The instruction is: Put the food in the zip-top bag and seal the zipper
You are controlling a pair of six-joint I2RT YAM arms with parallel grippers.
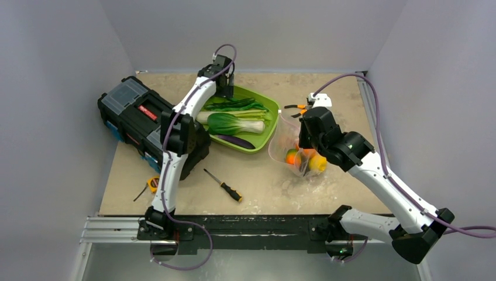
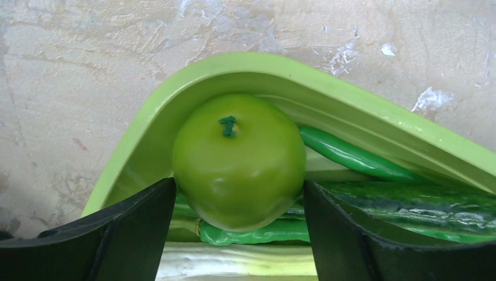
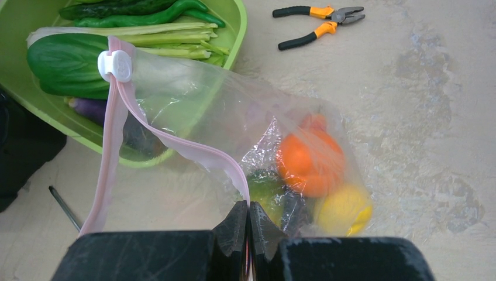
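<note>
Left gripper (image 2: 238, 193): down at the far corner of the lime-green tray (image 2: 175, 88), jaws spread wide on either side of the green round fruit (image 2: 238, 161). Fingers are tight to its flanks, though I cannot tell whether they are pressing.
Green round fruit: sitting in that tray corner, stem up, not lifted.
Right gripper (image 3: 248, 225): pinched closed on the mouth edge of the zip-top bag (image 3: 234, 111), holding it up and open.
Zip-top bag: just to the right of the tray, mouth facing it.
Zipper (image 3: 111, 146): the pink strip hangs loose and parted, with the white slider (image 3: 114, 64) parked at the end nearest the tray (so nothing is sealed).
Done: an orange (image 3: 307, 161), a yellow lemon (image 3: 345, 208) and something green are in the bag's bottom, on the side away from the tray.
In the tray: bok choy (image 1: 234, 123), green pods (image 1: 234, 105) and eggplant (image 1: 234, 141), plus the fruit.
Progress: I'd call it roughly halfway through the loading.
Left: bag the fruit, move the long vegetables over, then run the slider across.
</note>
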